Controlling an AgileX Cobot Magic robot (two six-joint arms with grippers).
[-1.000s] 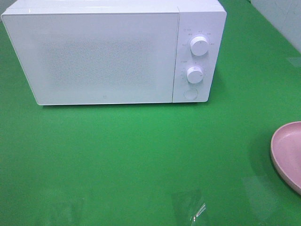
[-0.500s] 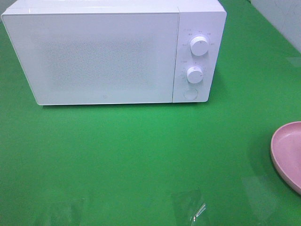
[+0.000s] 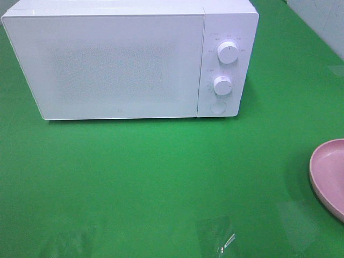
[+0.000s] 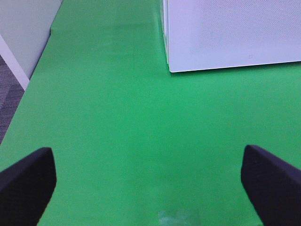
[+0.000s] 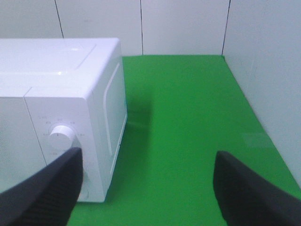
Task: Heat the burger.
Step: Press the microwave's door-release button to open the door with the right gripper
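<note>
The burger is out of view in every frame. A white microwave [image 3: 118,64] stands at the back of the green table with its door shut. It also shows in the left wrist view [image 4: 230,33] and the right wrist view [image 5: 61,94]. My left gripper [image 4: 148,188] is open above bare green cloth, in front of the microwave's left corner. My right gripper [image 5: 148,193] is open too, nothing between its fingers [image 5: 254,193], near the microwave's knob side. Neither arm appears in the exterior high view.
A pink plate [image 3: 330,174] is cut off by the right edge, and its visible part holds nothing. Two white knobs [image 3: 228,52] and a round button [image 3: 217,107] sit on the microwave's right panel. A clear tape patch [image 3: 215,231] lies near the front. White walls border the table.
</note>
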